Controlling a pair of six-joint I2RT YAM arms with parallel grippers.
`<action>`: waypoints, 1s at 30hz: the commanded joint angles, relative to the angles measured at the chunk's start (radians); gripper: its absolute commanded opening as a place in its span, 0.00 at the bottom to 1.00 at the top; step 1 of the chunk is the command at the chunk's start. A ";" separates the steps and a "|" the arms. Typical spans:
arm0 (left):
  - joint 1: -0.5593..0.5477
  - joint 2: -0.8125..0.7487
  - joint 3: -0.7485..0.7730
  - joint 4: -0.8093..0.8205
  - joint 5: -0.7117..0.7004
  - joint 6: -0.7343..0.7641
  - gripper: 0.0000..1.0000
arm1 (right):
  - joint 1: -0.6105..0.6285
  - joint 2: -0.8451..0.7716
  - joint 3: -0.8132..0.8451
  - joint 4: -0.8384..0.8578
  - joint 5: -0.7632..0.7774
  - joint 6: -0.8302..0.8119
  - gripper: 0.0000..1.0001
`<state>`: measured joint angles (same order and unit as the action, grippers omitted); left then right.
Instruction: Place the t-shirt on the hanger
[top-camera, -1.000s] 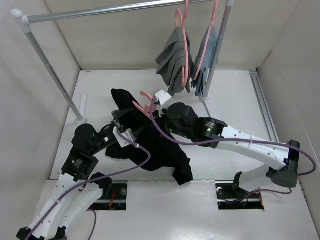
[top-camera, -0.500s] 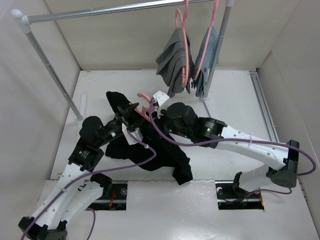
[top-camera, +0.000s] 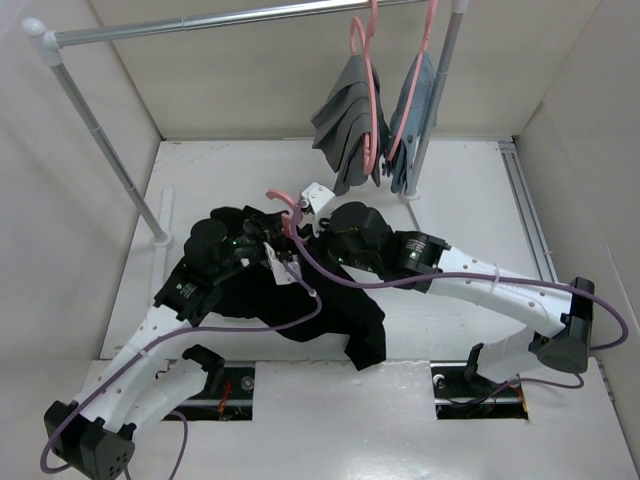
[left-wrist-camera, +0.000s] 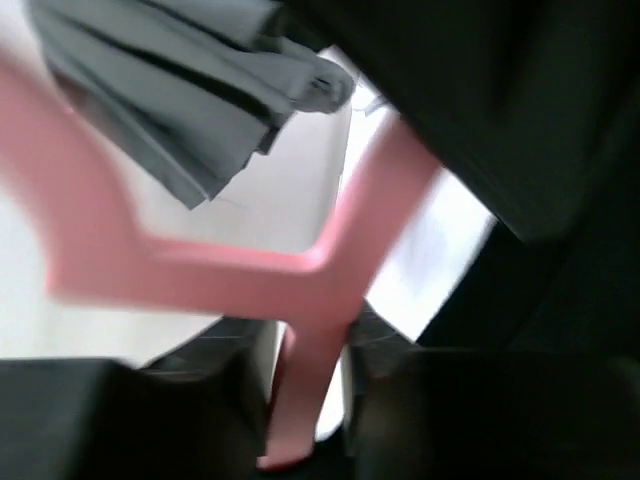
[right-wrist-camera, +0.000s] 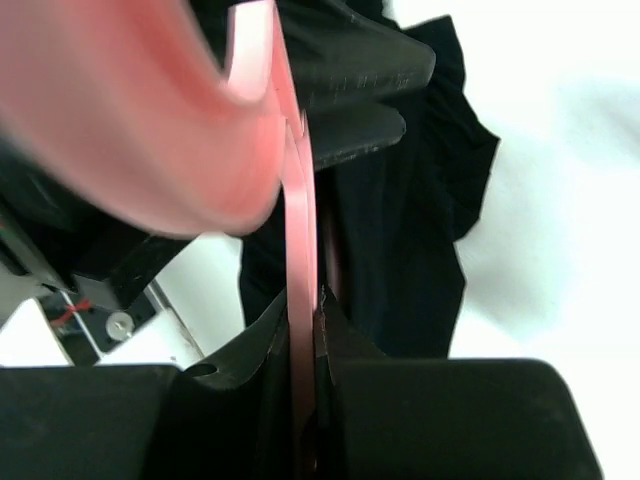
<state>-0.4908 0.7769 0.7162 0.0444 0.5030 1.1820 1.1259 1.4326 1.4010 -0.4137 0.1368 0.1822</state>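
Black t-shirt (top-camera: 342, 312) held up off table (top-camera: 450, 200), draping down between both arms, hanger (right-wrist-camera: 296, 230) at its far edge, right gripper (right-wrist-camera: 305, 330) fingers clamped on hanger, left gripper (left-wrist-camera: 305, 420) fingers narrow astride its bar, contact indeterminate.

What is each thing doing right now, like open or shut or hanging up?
t-shirt: hanging down from the held hanger.
hanger: off the rail, clamped in jaws.
right gripper: jaws shut on the hanger.
left gripper: jaws either side of the hanger; clamped or not, unclear.
grey garment: hanging on the rail.
blue-grey garment: hanging on the rail.
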 joint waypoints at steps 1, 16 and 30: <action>-0.012 -0.005 0.042 0.118 0.008 -0.137 0.02 | 0.020 -0.006 0.052 0.176 -0.074 -0.023 0.00; -0.012 -0.108 0.064 -0.032 0.281 -0.122 0.00 | 0.020 -0.142 0.089 -0.109 -0.316 -0.343 0.85; -0.012 -0.151 0.083 -0.195 0.354 0.076 0.00 | -0.018 -0.373 0.006 -0.145 -0.315 -0.325 0.94</action>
<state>-0.4976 0.6575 0.7452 -0.1299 0.7876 1.1816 1.1255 1.0451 1.4231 -0.5503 -0.2085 -0.1543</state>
